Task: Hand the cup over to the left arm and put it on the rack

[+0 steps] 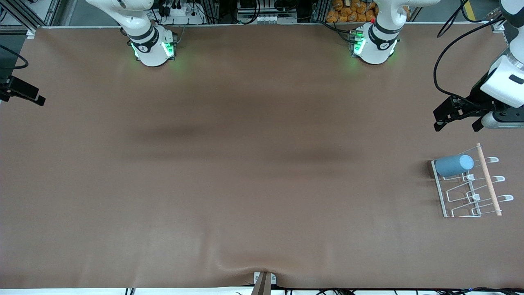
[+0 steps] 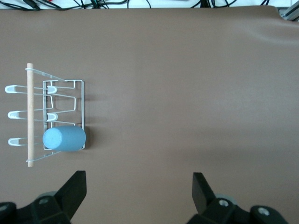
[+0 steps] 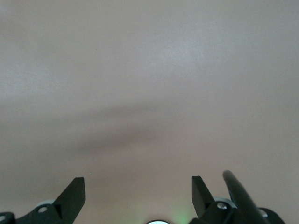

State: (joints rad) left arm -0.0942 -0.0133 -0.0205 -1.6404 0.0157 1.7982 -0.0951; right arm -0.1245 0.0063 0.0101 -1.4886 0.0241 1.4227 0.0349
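A brown table [image 1: 229,172] stretches bare between two white robot arms, with nothing standing between either gripper and the rack. At the right arm's end of the table, the right gripper [image 1: 24,92] shows only as a dark tip at the edge of the front view; its own wrist view has its jaws spread wide over plain tabletop, holding nothing. Toward the left arm's end, the cup [image 1: 453,165], light blue, lies on its side across the white wire rack [image 1: 444,196], in the slot farthest from the front camera. Its long axis runs crosswise to the rack's wooden rod [image 1: 489,182], with one round end facing the rod and the other end at the rack's plain wire edge. Which end is the mouth cannot be told. The left arm [image 1: 505,82] bends down from above, and the left gripper [image 1: 457,119] hangs over open table near the rack's cup end, jaws wide apart and empty, clear of the cup.
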